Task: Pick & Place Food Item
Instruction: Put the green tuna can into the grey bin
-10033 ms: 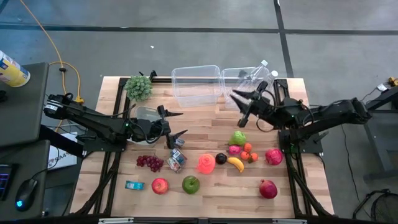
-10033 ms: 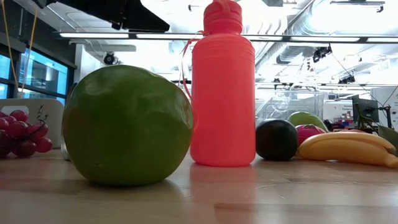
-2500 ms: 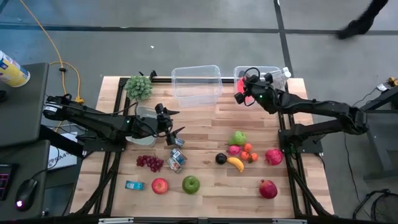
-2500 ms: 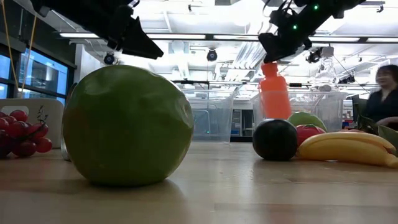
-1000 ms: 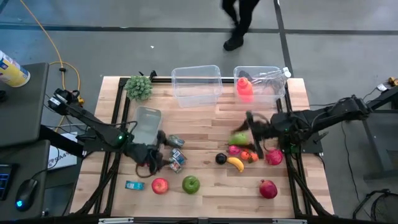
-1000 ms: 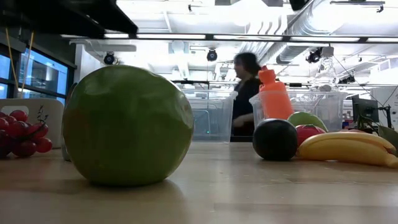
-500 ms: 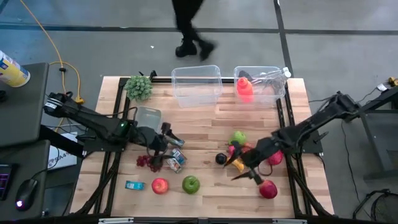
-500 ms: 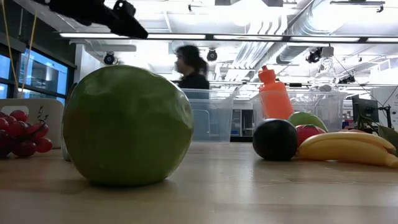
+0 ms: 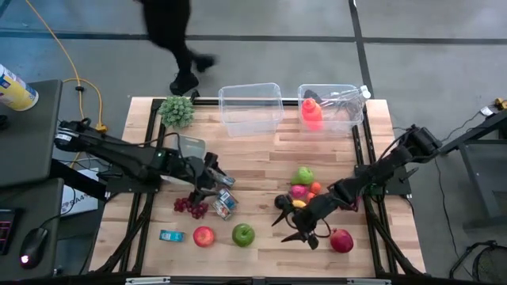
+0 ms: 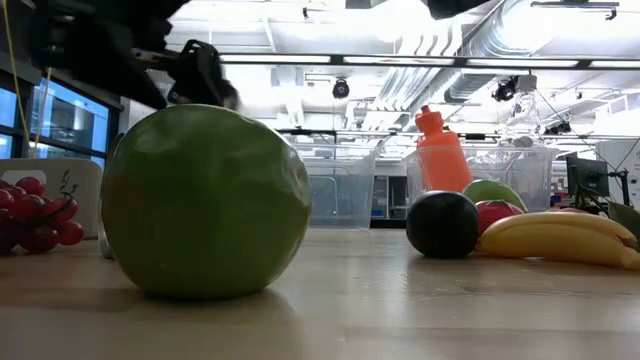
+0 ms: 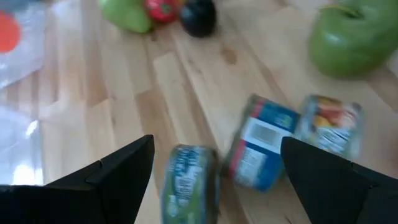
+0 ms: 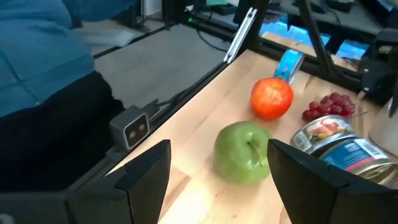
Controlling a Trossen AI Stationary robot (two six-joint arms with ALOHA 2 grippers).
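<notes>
From above, the left gripper (image 9: 212, 176) hung over the small tins (image 9: 224, 203) beside the bunch of dark red grapes (image 9: 190, 207), fingers spread, nothing between them. The right gripper (image 9: 297, 228) hovered well above the front of the wooden slatted table (image 9: 261, 154), fingers apart and empty, just beside the black plum (image 9: 281, 202) and the yellow banana (image 9: 299, 205).

The orange plastic bottle (image 9: 311, 112) leaned inside the right clear plastic bin (image 9: 337, 107) at the table's far edge; the left clear bin (image 9: 251, 108) sat beside it.

The low view alone showed the bottle (image 10: 441, 150) leaning behind the bin wall, with the round green apple (image 10: 205, 202) filling the foreground.

The left wrist view gave the tins' labels: one green-banded (image 11: 188, 180), two blue-and-white (image 11: 261, 148), lying on the boards.

The right wrist view showed the green apple (image 12: 243, 154) near a red apple (image 12: 272, 98), apart.

A person's dark legs (image 9: 176, 39) crossed the grey floor beyond the table. Ceiling strip lights and ducting showed in the low view.
</notes>
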